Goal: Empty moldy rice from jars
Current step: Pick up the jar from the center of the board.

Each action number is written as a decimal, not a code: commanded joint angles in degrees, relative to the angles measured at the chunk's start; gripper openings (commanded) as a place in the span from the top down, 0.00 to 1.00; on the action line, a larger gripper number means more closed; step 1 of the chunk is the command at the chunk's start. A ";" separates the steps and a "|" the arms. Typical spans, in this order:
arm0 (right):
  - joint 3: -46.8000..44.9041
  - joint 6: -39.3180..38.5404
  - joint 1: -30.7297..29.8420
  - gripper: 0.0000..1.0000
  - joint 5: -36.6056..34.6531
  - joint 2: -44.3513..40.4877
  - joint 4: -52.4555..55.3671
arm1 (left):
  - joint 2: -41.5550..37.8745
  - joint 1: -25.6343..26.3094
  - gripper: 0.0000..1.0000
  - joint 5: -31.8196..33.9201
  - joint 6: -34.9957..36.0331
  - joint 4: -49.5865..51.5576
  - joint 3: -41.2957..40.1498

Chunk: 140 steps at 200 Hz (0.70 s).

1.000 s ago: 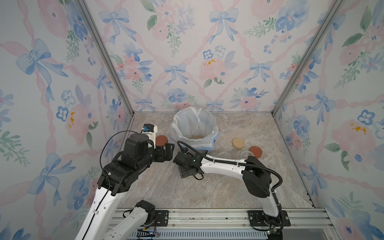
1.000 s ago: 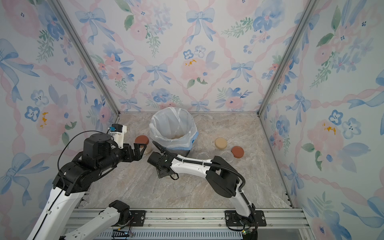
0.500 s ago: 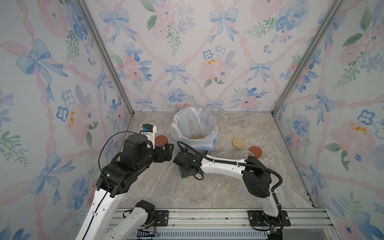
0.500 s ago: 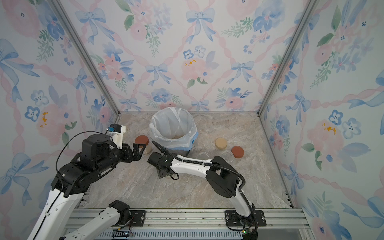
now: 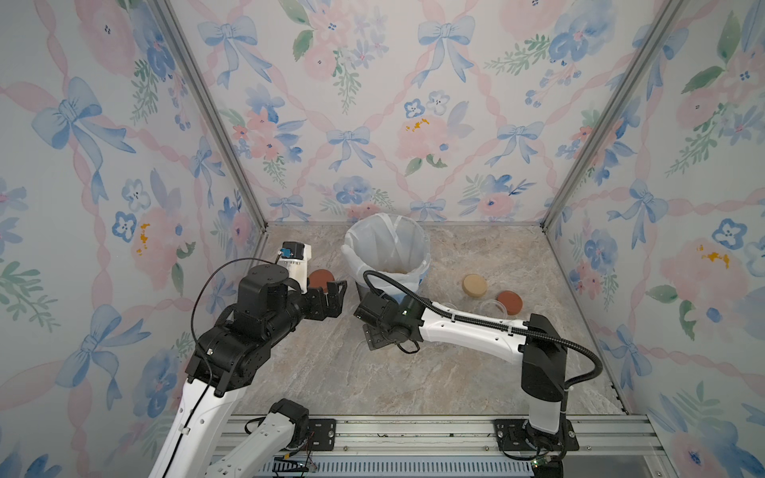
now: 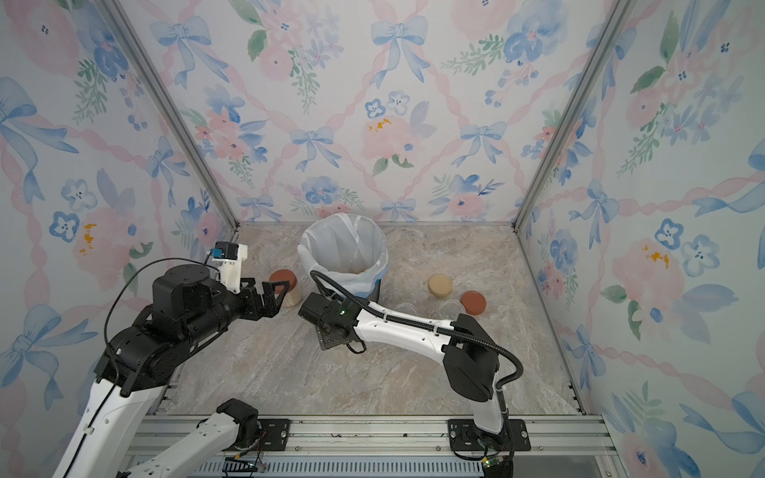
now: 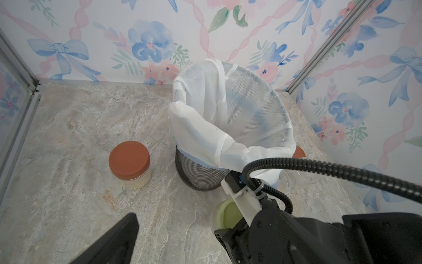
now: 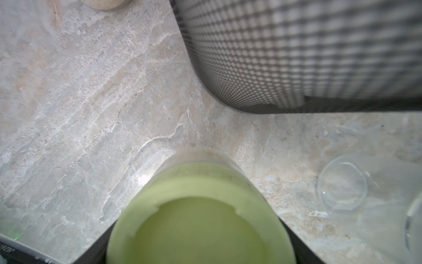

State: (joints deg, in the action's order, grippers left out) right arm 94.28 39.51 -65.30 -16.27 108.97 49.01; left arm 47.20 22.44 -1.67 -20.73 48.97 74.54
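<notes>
1. The left hand [image 5: 327, 294] is spread wide and empty, its fingers sloping down and aimed at the rust-red-lidded jar [image 7: 129, 161], which sits well below and beyond its fingertips
2. That jar stands upright on the table [image 5: 372, 385], with its long axis vertical and its lid on top, facing up. Moldy rice [image 7: 137, 181] fills the glass below the lid
3. The right hand [image 8: 201, 226] points down at the table and is clamped on the pale green lid [image 8: 201, 182]. An edge of clear glass shows just beyond the lid on the table side, and I cannot tell whether any rice is under it
4. The mesh bin [image 7: 198, 173] stands upright, mouth up, just beyond the right hand and ahead of the left hand toward its right. Its white liner [image 5: 385, 244] folds over the rim, and a tan patch of rice [image 5: 403, 271] lies at the bottom
5. Two clear jars [image 8: 342, 185] without lids sit near the right hand, off to its right by the foot of the bin, and both look empty
6. Farther out on the same side, a beige lid [image 5: 475, 285] and a second rust-red lid [image 5: 510, 302] lie flat on the table, well apart from both hands
</notes>
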 commanded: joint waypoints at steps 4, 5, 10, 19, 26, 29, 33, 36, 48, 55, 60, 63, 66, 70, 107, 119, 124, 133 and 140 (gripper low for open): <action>2.02 -0.65 0.56 1.00 -0.69 -4.98 3.15 | -0.67 -0.54 0.02 -3.70 1.57 -6.15 -0.54; 2.08 -0.65 0.54 1.00 -0.56 -5.12 3.17 | -0.78 -0.50 0.02 -3.87 1.57 -6.33 -0.63; 1.89 -0.86 0.66 1.00 0.14 -5.76 3.28 | -1.00 -0.54 0.02 -4.54 1.57 -7.43 -1.02; 2.00 -1.22 0.95 1.00 1.40 -6.86 3.56 | -1.51 -0.46 0.02 -5.54 1.44 -9.20 -2.04; 2.04 -1.49 1.27 1.00 2.38 -7.61 3.72 | -1.80 -0.54 0.02 -5.95 1.07 -10.71 -2.73; 2.12 -1.67 1.36 1.00 2.81 -7.86 3.72 | -1.85 -0.53 0.02 -6.08 0.94 -11.19 -3.08; 2.18 -1.88 1.53 1.00 3.31 -8.21 3.92 | -2.01 -0.47 0.02 -6.29 0.80 -11.99 -3.52; 2.26 -2.00 1.61 1.00 3.63 -8.38 4.16 | -2.02 -0.53 0.02 -6.43 0.66 -12.56 -3.87; 2.71 -2.30 1.96 1.00 4.41 -9.21 5.26 | -2.08 -0.52 0.02 -7.05 0.37 -14.44 -4.95; 2.92 -2.69 2.19 1.00 5.07 -9.73 5.63 | -2.06 -0.43 0.02 -7.35 0.38 -15.29 -5.34; 3.05 -2.87 2.34 1.00 5.62 -10.10 5.96 | -1.95 -0.47 0.02 -7.52 0.54 -15.87 -5.58; 3.24 -2.99 2.51 1.00 5.98 -10.28 6.20 | -1.92 -0.49 0.02 -7.67 0.66 -16.22 -5.67; 3.35 -3.09 2.53 1.00 6.32 -10.51 6.44 | -1.86 -0.49 0.02 -7.77 0.81 -16.53 -5.67; 3.72 -3.19 2.69 1.00 6.68 -10.77 6.80 | -1.72 -0.55 0.02 -7.90 1.01 -16.96 -5.80; 5.36 -5.84 3.76 1.00 9.22 -13.06 10.11 | -0.11 -0.50 0.02 -8.07 2.36 -19.89 -6.16; 5.68 -6.13 4.31 1.00 10.02 -13.79 10.78 | 0.78 -0.52 0.02 -8.54 2.58 -20.79 -6.25; 5.71 -6.26 4.39 1.00 10.10 -13.79 11.02 | 1.05 -0.47 0.02 -8.96 2.71 -21.22 -6.33; 5.83 -6.37 4.81 1.00 10.78 -15.45 11.40 | 1.56 -0.48 0.02 -9.83 3.01 -22.19 -6.58; 6.25 -6.54 5.39 1.00 11.69 -16.00 11.78 | 1.94 -0.50 0.02 -10.50 3.34 -22.94 -6.85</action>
State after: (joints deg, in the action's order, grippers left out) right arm 97.89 34.74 -61.39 -7.09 97.23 58.19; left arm 48.01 22.44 -9.54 -19.46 30.04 68.97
